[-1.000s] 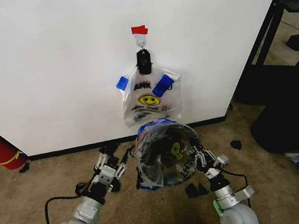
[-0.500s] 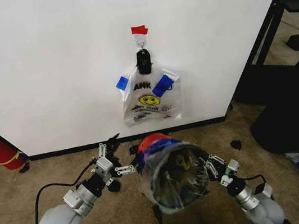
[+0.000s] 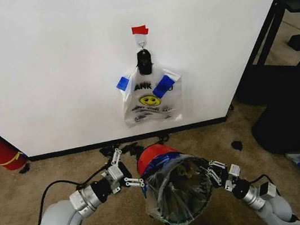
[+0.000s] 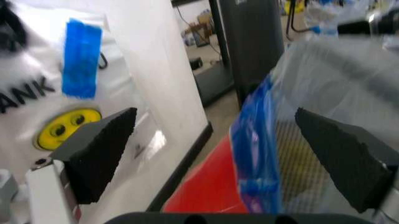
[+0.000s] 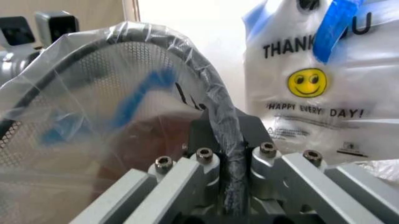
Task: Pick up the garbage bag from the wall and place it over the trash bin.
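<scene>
While clamped, right gripper (image 5: 227,175) holds trash bin (image 3: 156,156).

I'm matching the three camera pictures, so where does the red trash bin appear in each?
Head view: trash bin, low centre, tilted, between both grippers.
Left wrist view: red side at bottom centre.
Right wrist view: black rim clamped in the right gripper's jaws.
Shared landmark: the clipped smiley bag on the wall.

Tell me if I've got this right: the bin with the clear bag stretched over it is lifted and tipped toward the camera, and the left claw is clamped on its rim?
Not quite. The left claw is open, its fingers spread beside the bin's side, as the left wrist view shows. The right claw is clamped on the rim. The trash bin wearing the garbage bag is indeed tipped toward the camera.
</scene>
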